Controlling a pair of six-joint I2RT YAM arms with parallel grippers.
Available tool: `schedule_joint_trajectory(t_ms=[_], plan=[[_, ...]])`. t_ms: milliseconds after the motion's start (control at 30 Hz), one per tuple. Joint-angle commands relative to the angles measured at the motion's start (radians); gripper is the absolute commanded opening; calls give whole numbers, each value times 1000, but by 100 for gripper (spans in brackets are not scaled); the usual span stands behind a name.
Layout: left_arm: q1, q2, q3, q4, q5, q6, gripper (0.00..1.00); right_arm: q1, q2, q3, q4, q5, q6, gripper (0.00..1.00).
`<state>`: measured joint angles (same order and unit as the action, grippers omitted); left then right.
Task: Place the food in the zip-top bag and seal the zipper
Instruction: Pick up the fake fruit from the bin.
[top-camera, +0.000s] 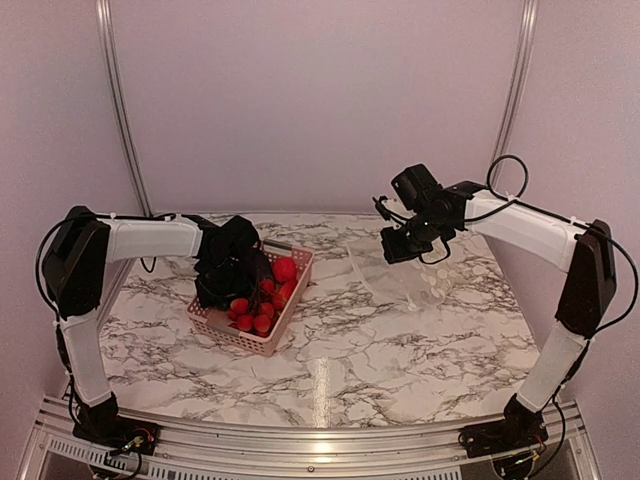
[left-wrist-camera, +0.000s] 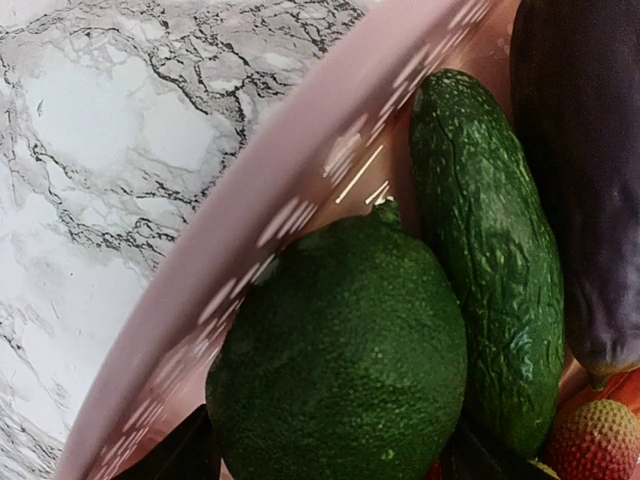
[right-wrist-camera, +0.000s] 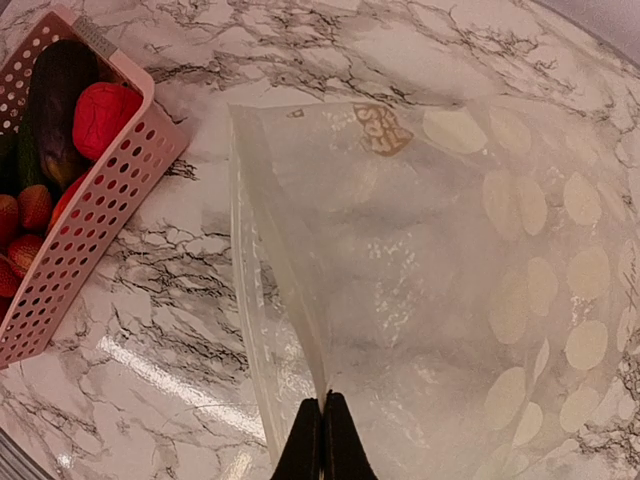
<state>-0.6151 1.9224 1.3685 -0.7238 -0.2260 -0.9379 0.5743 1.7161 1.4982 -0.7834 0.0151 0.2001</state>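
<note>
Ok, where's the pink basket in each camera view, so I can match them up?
Top external: the pink basket sits left of centre on the table, under the left arm.
Left wrist: its wall runs diagonally from lower left to upper right, with the produce on its right.
Right wrist: it is in the upper left corner, left of the zip-top bag.
Shared landmark: the marble table, seen in all three views.

I can read no words or numbers anywhere. The brownish print on the zip-top bag before me is too blurred.
</note>
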Motion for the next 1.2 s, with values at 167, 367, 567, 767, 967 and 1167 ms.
schedule_joint_trajectory(t_ms=[167, 367, 567, 767, 967, 1167], plan=[[5, 53, 65, 1, -102, 74, 69, -2, -35, -9, 2, -4, 19, 0], [4, -11, 75, -1, -153, 114, 53, -2, -32, 2, -4, -5, 19, 0], [4, -94, 107, -2, -178, 169, 50, -2, -21, 17, -11, -4, 10, 0], [5, -145, 156, 4, -120, 218, 49, -2, 9, 60, -19, -5, 4, 0], [3, -237, 120, 187, 38, 258, 49, -2, 39, 111, -23, -36, 1, 0], [-4, -304, 78, 377, 217, 285, 44, 2, 62, 161, -37, -41, -2, 0]])
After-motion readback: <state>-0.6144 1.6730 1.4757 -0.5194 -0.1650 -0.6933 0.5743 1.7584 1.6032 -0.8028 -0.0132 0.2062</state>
